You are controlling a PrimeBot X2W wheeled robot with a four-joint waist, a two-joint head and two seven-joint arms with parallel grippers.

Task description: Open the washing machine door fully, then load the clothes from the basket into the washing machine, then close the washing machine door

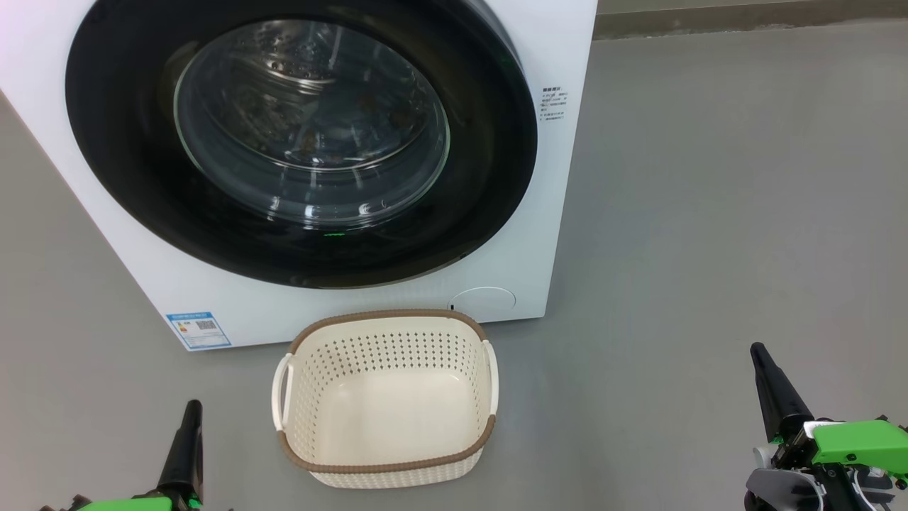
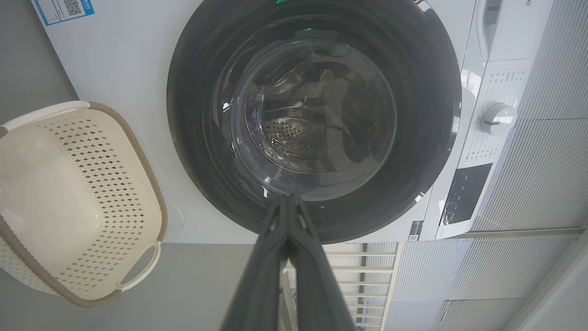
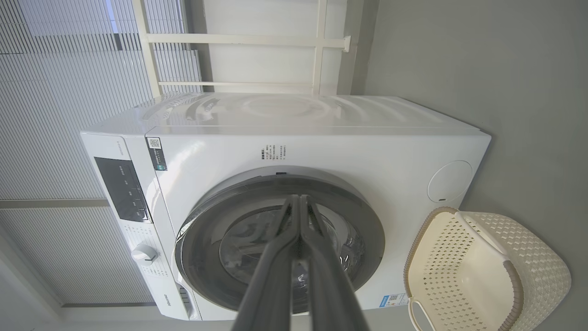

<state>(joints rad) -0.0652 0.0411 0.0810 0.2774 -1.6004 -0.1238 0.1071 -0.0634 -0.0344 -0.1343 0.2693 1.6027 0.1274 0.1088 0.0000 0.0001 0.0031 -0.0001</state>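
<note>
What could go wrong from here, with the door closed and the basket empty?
The door looks shut, but I cannot tell whether it latched; it may swing open. The basket sits on the floor right before the machine, between the shut left gripper and right gripper; a forward move could knock it.

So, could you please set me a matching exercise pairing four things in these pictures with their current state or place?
Things:
1. washing machine door
2. basket
3. left gripper
4. blue label

States or places:
A. empty
B. lower front corner of the washing machine
C. fingers pressed together, holding nothing
D. closed over the drum opening

Pairs: 1-D, 2-A, 3-C, 4-B
</note>
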